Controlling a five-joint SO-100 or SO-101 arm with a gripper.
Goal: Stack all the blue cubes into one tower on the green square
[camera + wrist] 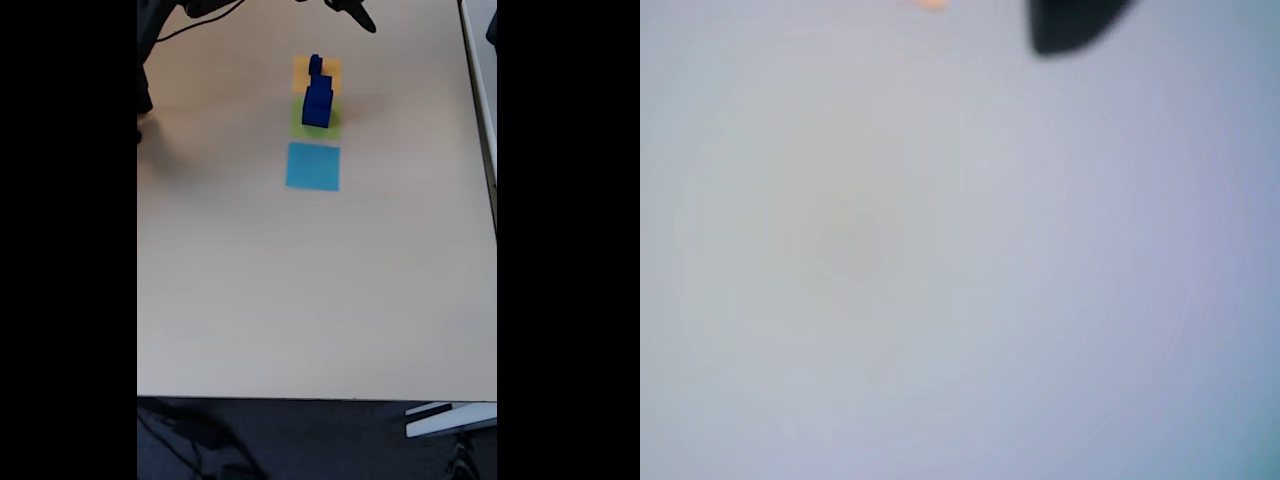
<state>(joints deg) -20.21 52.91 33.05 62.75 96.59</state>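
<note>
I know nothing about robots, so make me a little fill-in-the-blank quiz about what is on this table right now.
1. The blue cubes stand in one tower on the ____ square.
2. The flat square nearest the bottom of the fixed view, with nothing on it, is light ____.
3. The smallest cube sits at the ____ of the tower.
4. The orange square lies just ____ the green square in the fixed view.

Missing words: green; blue; top; above

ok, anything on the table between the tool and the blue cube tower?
Only the flat orange square. The dark tool sits at the top edge of the fixed view, apart from the tower of dark blue cubes on the yellow-green square; otherwise bare table lies between.
</note>
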